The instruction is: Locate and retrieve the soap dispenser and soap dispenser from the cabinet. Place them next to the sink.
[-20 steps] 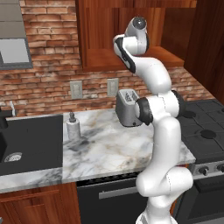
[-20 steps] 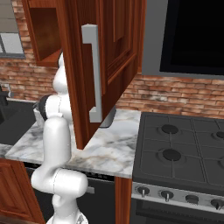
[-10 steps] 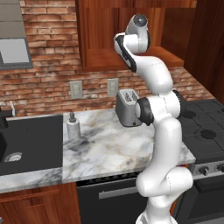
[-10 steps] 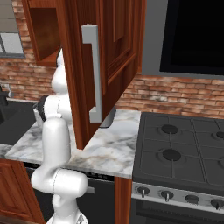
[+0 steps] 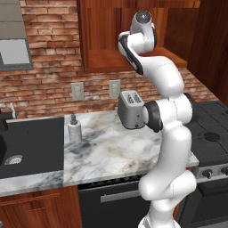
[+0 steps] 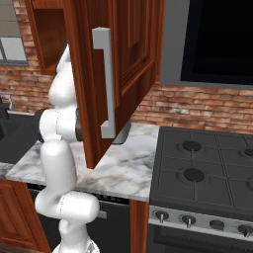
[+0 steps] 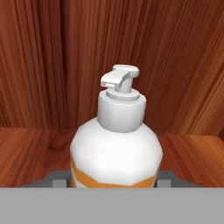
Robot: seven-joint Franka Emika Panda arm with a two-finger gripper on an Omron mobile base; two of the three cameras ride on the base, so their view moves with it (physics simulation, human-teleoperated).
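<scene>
White bottle (image 7: 116,151) with an orange band sits dead centre in the hand view, upright on the wooden shelf (image 7: 30,153) of the cabinet (image 5: 111,40), white pump (image 7: 119,78) on top, plank back wall right behind it. And the gripper (image 7: 113,180) is right up on it: one grey finger (image 7: 57,180) peeks out on each side of the bottle's base, so the bottle stands between them. Whether the pads actually press the bottle, I cannot tell; the tips are mostly cut off at the bottom of that view.

Over to the left base view: the arm (image 5: 164,133) rises from the lower right and bends up and back, its upper end reaching into the open cabinet above the counter. The hand itself is tucked inside, out of sight.

Down on the marble counter (image 5: 107,151), the grey bottle (image 5: 74,130) with its dark pump stands upright just beside the black sink (image 5: 31,144), on the sink's right edge. A silver toaster (image 5: 130,108) stands further right near the brick wall, partly behind the arm's elbow.

From the right base view, the cabinet door (image 6: 118,74) hangs open wide, its pale handle (image 6: 105,81) facing us, the arm behind it. Stovetop (image 6: 207,168) lies to the right.
</scene>
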